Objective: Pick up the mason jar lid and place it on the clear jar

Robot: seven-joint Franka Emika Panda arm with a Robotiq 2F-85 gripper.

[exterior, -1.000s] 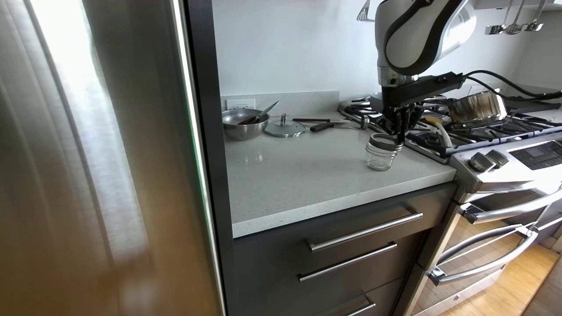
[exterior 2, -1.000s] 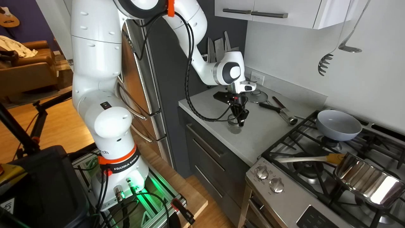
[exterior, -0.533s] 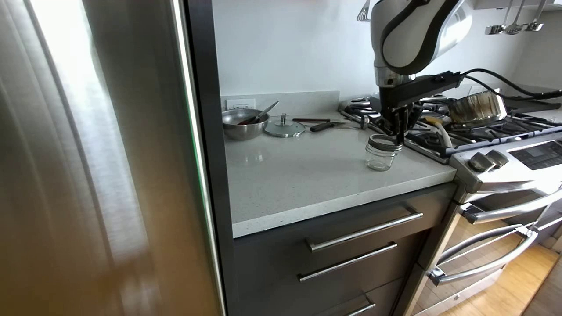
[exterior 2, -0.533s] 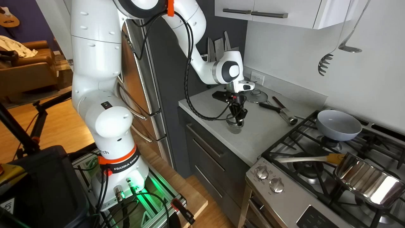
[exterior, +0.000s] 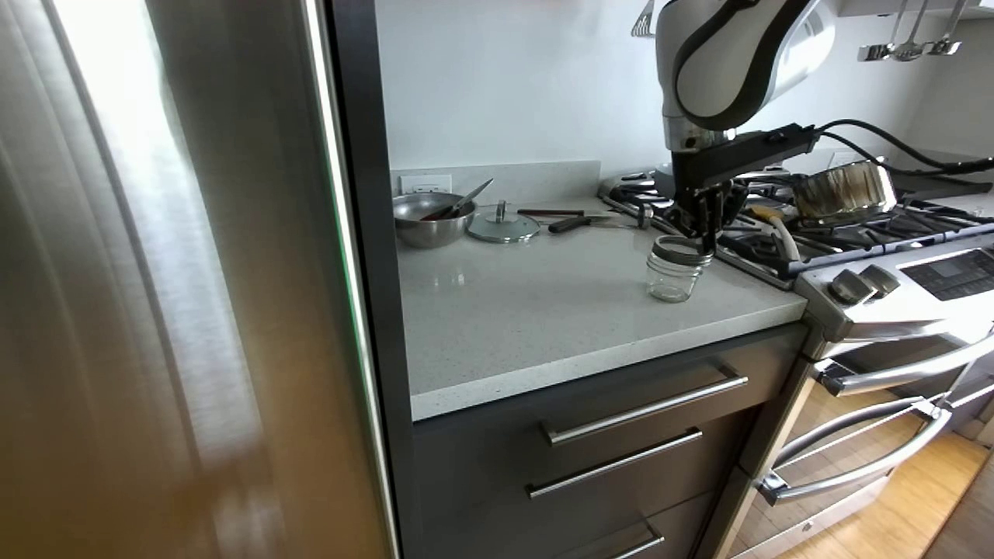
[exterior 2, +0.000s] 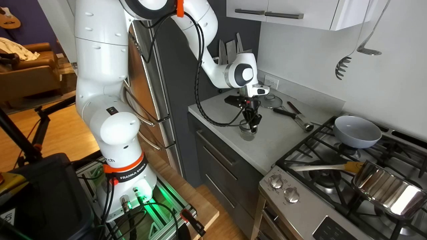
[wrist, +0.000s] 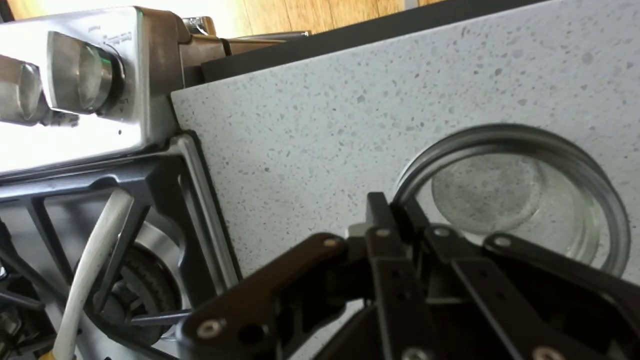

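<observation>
The clear jar [exterior: 669,287] stands upright on the counter near its front edge. It also shows in an exterior view [exterior 2: 247,136], partly behind my gripper. The mason jar lid is a dark grey ring [exterior: 677,258] over the jar's mouth, slightly tilted. In the wrist view the lid [wrist: 510,136] frames the jar's glass bottom [wrist: 487,195]. My gripper [wrist: 395,207] is shut on the near edge of the lid, one finger outside and one inside the ring. The gripper shows in both exterior views [exterior: 705,245] [exterior 2: 254,128]. I cannot tell whether the lid rests fully on the rim.
A steel bowl [exterior: 432,227], a glass pot lid [exterior: 503,227] and utensils [exterior: 571,224] lie at the back of the counter. The stove, with a steel pot [exterior 2: 388,190] and a grey-blue pan [exterior 2: 357,132], stands beside the jar's side of the counter [exterior: 543,310].
My gripper and the lid shift slightly toward the fridge, dip, then rise a little, staying over the jar's mouth. The jar stays in place. The gripper still holds the lid.
</observation>
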